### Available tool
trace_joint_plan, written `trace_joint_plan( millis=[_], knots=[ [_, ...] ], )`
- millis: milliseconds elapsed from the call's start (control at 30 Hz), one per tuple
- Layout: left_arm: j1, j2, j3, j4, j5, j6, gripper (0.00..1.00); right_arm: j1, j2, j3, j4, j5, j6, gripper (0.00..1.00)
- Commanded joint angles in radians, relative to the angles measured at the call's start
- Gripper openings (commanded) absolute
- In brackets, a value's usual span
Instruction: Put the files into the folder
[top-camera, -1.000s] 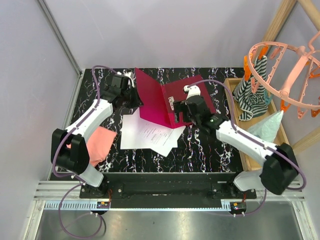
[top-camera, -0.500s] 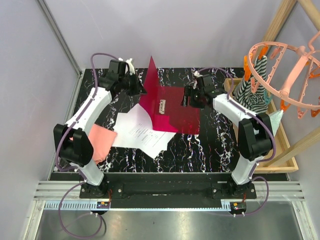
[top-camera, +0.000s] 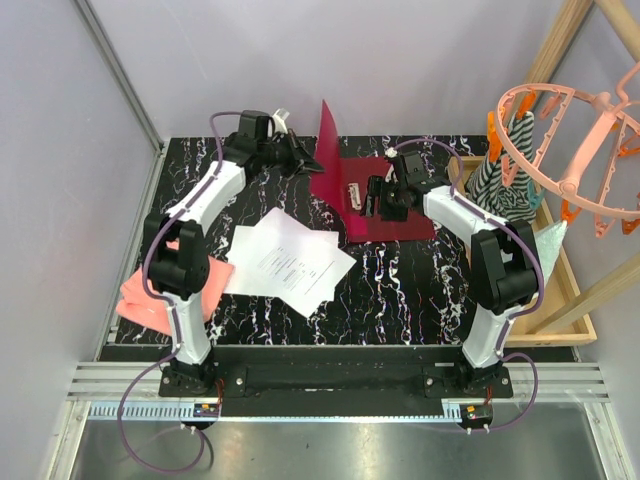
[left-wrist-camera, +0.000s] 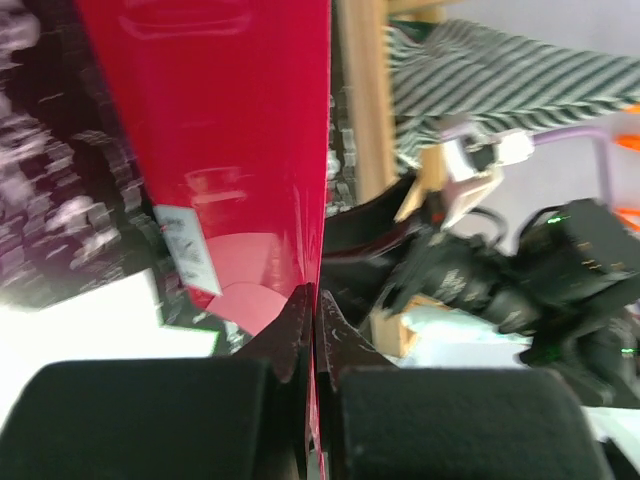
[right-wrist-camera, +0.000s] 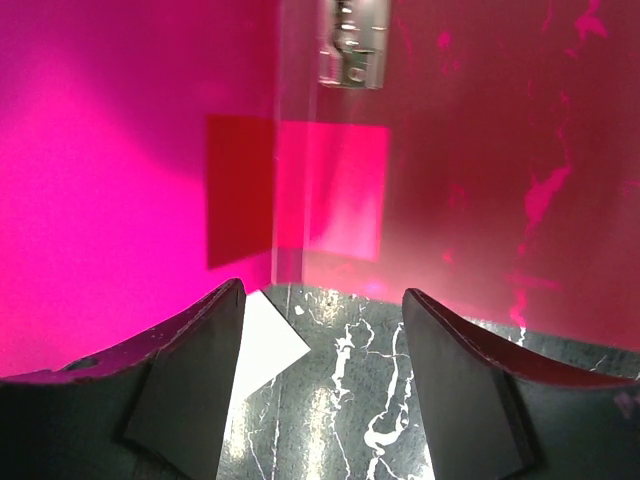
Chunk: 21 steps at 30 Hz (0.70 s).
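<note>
**Folder propped open, files not yet in**

Black marbled bench, grey walls behind. Far L, a pink cloth sits at the bench edge, out of play. The left fingers are clenched on the edge of the cover of the folder, standing it near upright, prob. to expose the inside for loading.

The files lie fanned at centre, just beside the folder's near edge and none inside. The back leaf lies flat at far centre-R, metal clip up. The right fingers are spread over that leaf, grasping nothing. They're hovering above it, not pinning it.

Far R are a wooden tray w/ a striped cloth and a peach hanger rack, clear of the work. Main obstacle is the R arm itself, over the leaf where the sheets must land.
</note>
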Motion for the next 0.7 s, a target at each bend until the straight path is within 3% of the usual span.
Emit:
trace_joint_plan(
  millis=[0,100,233,367,533,667],
  knots=[
    [-0.043,0.052,0.129,0.106,0.138,-0.082,0.0,-0.009,-0.013,0.019,0.006,0.03,0.007,0.74],
    [-0.026,0.079,0.129,0.028,0.127,-0.019,0.0,-0.02,0.01,0.043,0.006,0.032,0.007,0.74],
    [0.006,0.128,0.161,-0.135,0.012,0.107,0.0,-0.031,0.054,0.094,0.006,0.019,0.021,0.74],
    [0.028,0.211,0.267,-0.273,-0.072,0.245,0.02,-0.031,0.105,0.14,0.016,0.001,0.039,0.74],
    [0.04,0.316,0.354,-0.316,-0.141,0.279,0.05,-0.031,0.16,0.166,0.026,-0.001,0.05,0.73],
    [0.042,0.331,0.362,-0.334,-0.225,0.332,0.16,-0.035,0.171,0.152,0.026,0.024,0.039,0.73]
  ],
)
